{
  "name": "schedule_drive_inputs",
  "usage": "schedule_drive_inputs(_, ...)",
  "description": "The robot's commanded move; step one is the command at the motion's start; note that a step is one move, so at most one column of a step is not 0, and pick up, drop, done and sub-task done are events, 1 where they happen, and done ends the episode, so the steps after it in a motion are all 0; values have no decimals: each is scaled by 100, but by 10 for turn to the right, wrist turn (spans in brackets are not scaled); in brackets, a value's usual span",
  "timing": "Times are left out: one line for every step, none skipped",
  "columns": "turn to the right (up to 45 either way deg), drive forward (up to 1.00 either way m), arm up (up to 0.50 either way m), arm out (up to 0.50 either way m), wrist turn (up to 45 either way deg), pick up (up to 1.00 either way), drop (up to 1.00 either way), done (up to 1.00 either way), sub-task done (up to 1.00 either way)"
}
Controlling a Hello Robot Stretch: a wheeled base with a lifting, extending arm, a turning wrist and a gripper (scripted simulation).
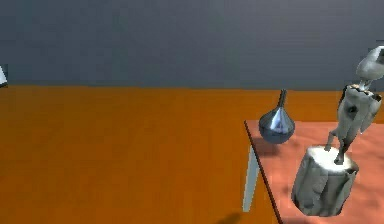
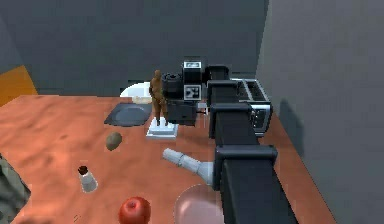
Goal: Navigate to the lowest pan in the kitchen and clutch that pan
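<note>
**Forward view: table corner with two ornaments**

- Floor: flat orange surface (image 1: pixel 120 150), running back to the wall.
- Wall: plain dark grey-blue wall (image 1: pixel 150 45) across the upper part.
- Table: reddish-brown tabletop (image 1: pixel 268 150) at lower right, corner showing, on a white square leg (image 1: pixel 250 182).
- Vase: glossy blue-grey vase with round belly and narrow neck (image 1: pixel 277 121), upright near the table's corner.
- Statue: pale grey-white standing figure (image 1: pixel 352 108), upright on a mottled grey stone-like stump base (image 1: pixel 322 182), right of the vase and apart from it.
- Left edge: small pale object (image 1: pixel 3 74), cut off by the frame, too little visible to identify.

Glossy blue vase (image 1: pixel 277 122), mottled reddish tabletop (image 2: pixel 60 130), shiny red apple (image 2: pixel 134 210)
</note>
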Motion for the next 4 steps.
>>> schedule_drive_inputs(0,0,-28,0,0,0,0,0,0)
schedule_drive_inputs(0,0,0,0,0,100,0,0,0)
schedule_drive_inputs(0,0,10,0,0,0,0,0,0)
schedule_drive_inputs(0,0,0,0,0,0,0,100,0)
